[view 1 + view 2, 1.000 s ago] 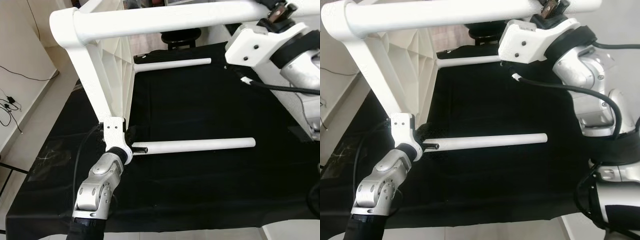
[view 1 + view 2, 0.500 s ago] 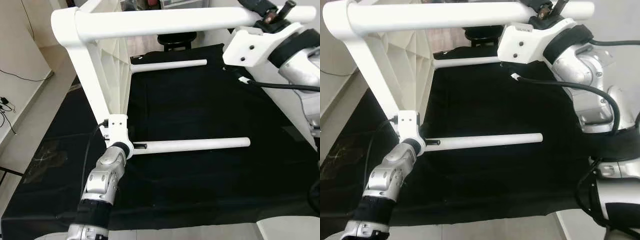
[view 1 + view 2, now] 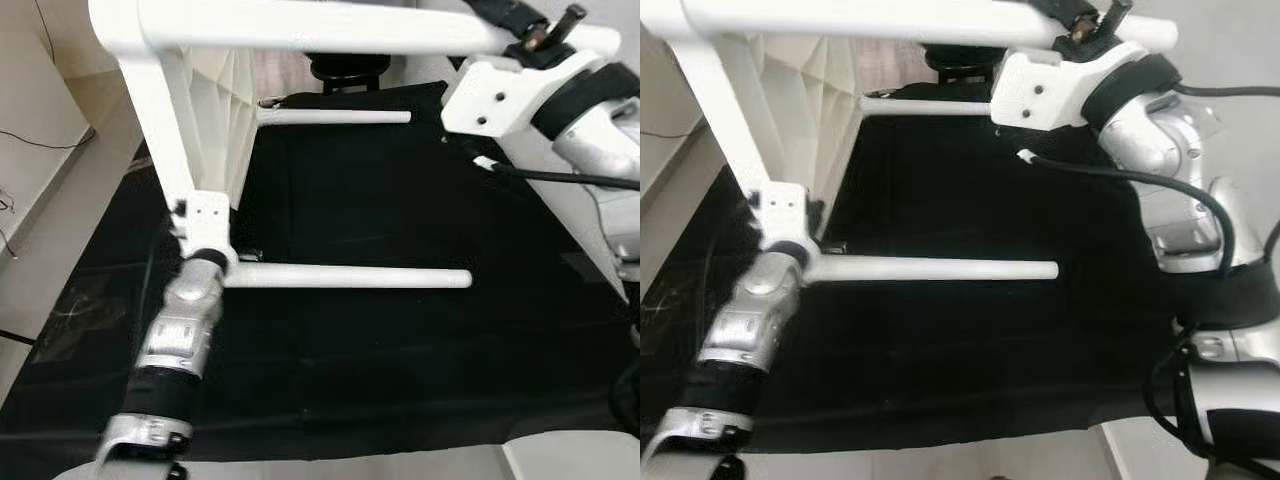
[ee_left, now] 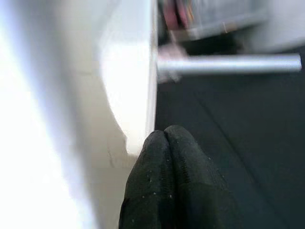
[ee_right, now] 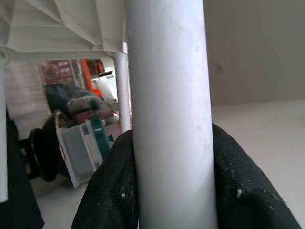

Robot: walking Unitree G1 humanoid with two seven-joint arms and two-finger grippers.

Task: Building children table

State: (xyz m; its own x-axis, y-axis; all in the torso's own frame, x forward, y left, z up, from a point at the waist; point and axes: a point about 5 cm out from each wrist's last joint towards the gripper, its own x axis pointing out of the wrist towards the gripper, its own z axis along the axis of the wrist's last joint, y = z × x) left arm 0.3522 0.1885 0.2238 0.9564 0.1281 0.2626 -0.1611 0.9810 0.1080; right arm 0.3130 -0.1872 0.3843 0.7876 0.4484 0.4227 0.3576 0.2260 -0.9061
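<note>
Left gripper [image 4: 164, 138]: fingertips pressed together, empty, seemingly against the white table frame [image 3: 215, 110] on the black cloth [image 3: 400, 200].
Left arm: reaches forward, low.
Lower leg [image 3: 350, 276]: juts out beside it.
Right gripper [image 5: 169, 157]: clamped around the top leg [image 5: 167, 95].
Right arm: raised high, elbow bent.

Even, bright indoor light fills both eye views, with no hard shadows on the black cloth [image 3: 400, 350]. Above that cloth the white table frame [image 3: 300, 25] is nearly blown out. The left forearm [image 3: 745, 320], at the cloth's near edge, is smeared by motion blur. In the left wrist view the leg [image 4: 228, 64] lying on the cloth is soft and the white panel beside it glares. The right wrist view is sharper on the gripped table leg [image 5: 169, 119], with a hazy background.
</note>
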